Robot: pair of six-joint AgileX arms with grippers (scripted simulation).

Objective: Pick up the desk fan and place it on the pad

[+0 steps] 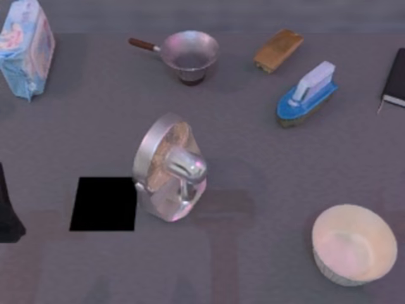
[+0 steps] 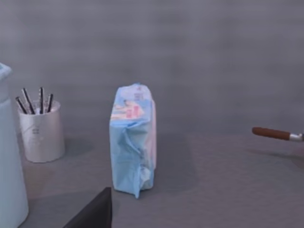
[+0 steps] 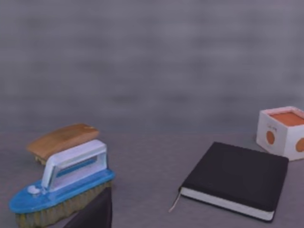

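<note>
While unlabelled, desk fan [image 1: 169,170] adjoins pad [image 1: 104,204].

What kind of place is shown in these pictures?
Probably a rendered tabletop test scene, not a real room. A plain grey table carries unrelated household things: a desk fan beside a black pad, a saucepan, a scrubbing brush and a bowl. Behind it is a bare grey backdrop.

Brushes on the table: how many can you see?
2. The blue scrubbing brush with a white handle lies toward the top view's right, and the wooden brush sits just behind it, near the far edge. Others could lie outside the views.
</note>
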